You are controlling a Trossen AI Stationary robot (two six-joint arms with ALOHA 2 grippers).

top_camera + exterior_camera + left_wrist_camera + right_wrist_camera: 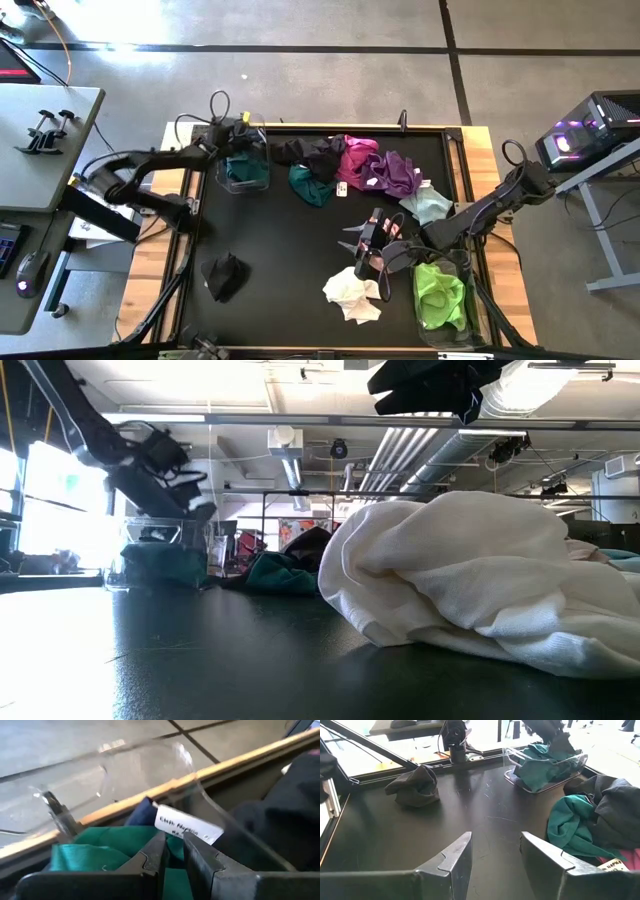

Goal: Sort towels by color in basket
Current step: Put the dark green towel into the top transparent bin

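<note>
A clear basket (262, 180) at the table's far left holds teal towels (107, 847) and a navy one (141, 812). My left gripper (174, 842) hovers just over it, its fingers a narrow gap apart with nothing between them. My right gripper (496, 845) hangs open above the mat's middle right, clear of everything. A second clear basket (478, 325) at the near right holds lime green towels (438, 292). A white towel (352, 295) and a black towel (222, 272) lie alone on the mat. Black, teal, magenta, purple and mint towels are heaped along the far side (360, 165).
A raised black rim (455, 128) runs round the black mat. Bare mat lies between the two arms (285, 245). A grey desk (45, 150) stands beyond the table's left edge and a computer case (590, 135) beyond its right.
</note>
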